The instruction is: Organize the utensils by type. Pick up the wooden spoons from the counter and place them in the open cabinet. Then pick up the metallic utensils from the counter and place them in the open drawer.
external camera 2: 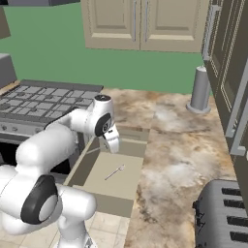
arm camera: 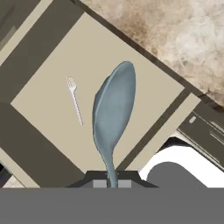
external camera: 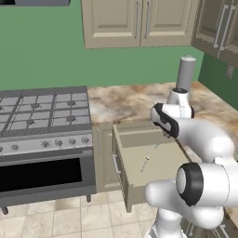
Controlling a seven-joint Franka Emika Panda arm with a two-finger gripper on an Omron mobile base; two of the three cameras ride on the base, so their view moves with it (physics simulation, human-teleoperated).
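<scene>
- Hanging above the open drawer (arm camera: 52,78), the metal spoon (arm camera: 114,105) points its pale bluish bowl away from the hand; its thin handle runs down between the two tips of the claw (arm camera: 112,183).
- The claw is closed narrowly on this handle, so the hold is small and sits near the heavy bowl.
- The fork (arm camera: 75,99) already lies flat on the beige floor of the drawer, beside the hanging spoon and apart from it. From the left base camera it shows as a thin grey line (external camera: 146,162) inside the box.
- The drawer is pulled out from under the counter (external camera 2: 179,145), next to the stove (external camera: 44,109).
- My judgement: the last metal piece is ready to be let go into the drawer.
- Risks, as I judge them:
  - the spoon may turn in the narrow grip, because only the thin handle is held;
  - released from this height, it may bounce and land on the fork or against the drawer wall;
  - a low descent may knock the claw on the drawer rim.
</scene>
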